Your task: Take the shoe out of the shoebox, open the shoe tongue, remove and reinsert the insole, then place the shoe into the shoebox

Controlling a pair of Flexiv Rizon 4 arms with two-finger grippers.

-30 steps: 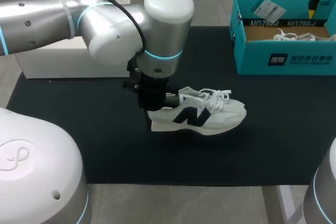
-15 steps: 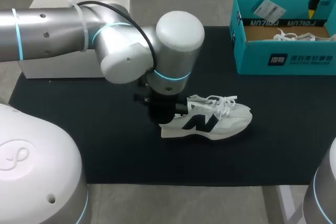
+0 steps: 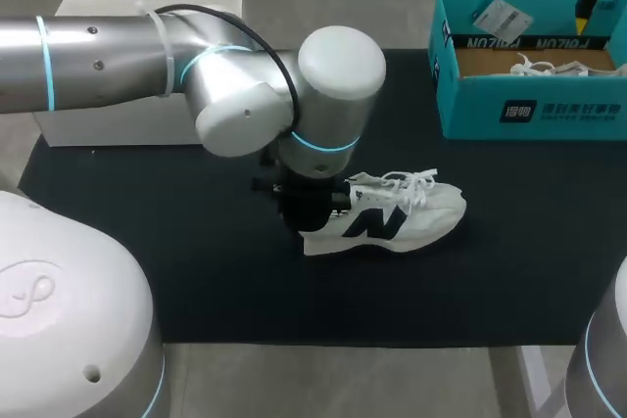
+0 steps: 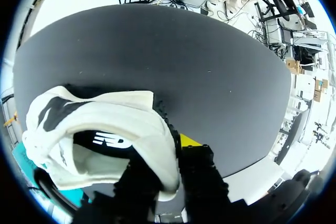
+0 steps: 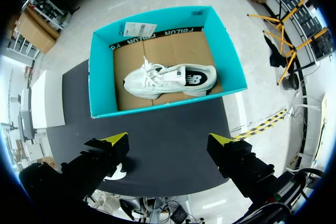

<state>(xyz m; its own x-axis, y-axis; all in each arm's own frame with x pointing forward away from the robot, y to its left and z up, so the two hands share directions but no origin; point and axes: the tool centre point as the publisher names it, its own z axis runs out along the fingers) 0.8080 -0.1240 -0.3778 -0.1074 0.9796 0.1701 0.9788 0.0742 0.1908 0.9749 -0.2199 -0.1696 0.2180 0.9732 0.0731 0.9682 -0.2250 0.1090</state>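
Shoe (image 3: 392, 217), white, dark side mark: out of the teal shoebox (image 3: 529, 113) and well apart from it, sole down over the black mat (image 3: 147, 242), toe end nearer the shoebox. Left gripper (image 4: 170, 158): fingers clamped on the shoe's heel collar, one inside, one outside. Right gripper (image 5: 168, 142): above the shoebox, fingers spread wide, holding nothing. Second white shoe (image 5: 170, 80): inside the shoebox.

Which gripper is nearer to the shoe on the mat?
Left. The left gripper clamps the heel of that shoe; the right gripper hangs open above the shoebox.
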